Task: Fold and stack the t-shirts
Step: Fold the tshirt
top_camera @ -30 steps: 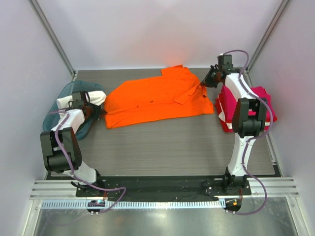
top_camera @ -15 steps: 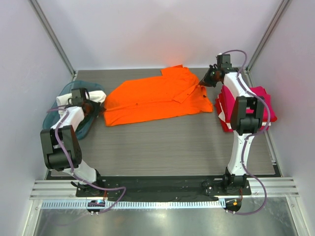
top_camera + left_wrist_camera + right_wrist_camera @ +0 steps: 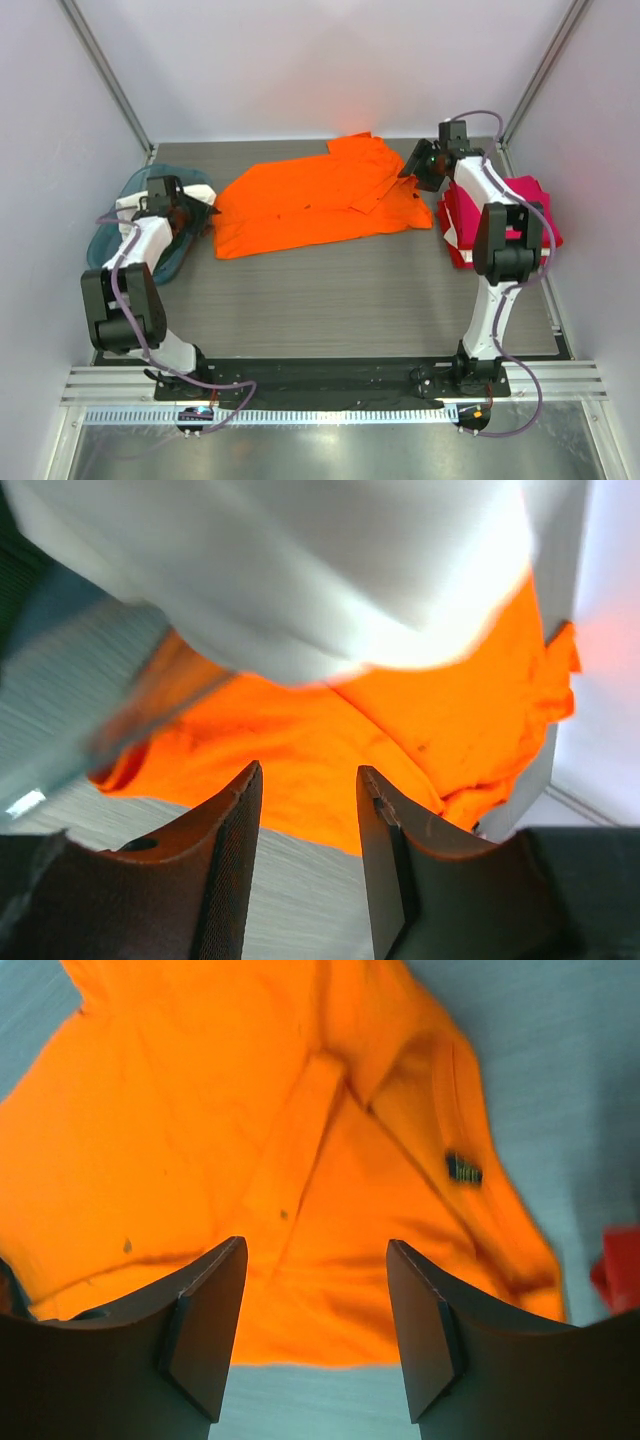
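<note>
The orange shirt (image 3: 320,200) lies spread and rumpled toward 12 o'clock on the table (image 3: 350,290). At its 3 o'clock sits a folded red stack (image 3: 532,190). At its 9 o'clock is a teal basket (image 3: 100,250) holding a white shirt (image 3: 130,207) (it crowds the left wrist view). The left gripper (image 3: 203,213) hangs at the orange shirt's 9 o'clock edge, jaws parted and empty. The right gripper (image 3: 412,165) hovers near the collar at 2 o'clock, spread wide and gripping nothing.

The left arm (image 3: 138,245) and right arm (image 3: 487,310) share white link shells with black joint housings. A thin purple cable (image 3: 475,112) loops along each. In the wrist views the fingers (image 3: 225,880) are dark, wedge-shaped and finely textured inside.
</note>
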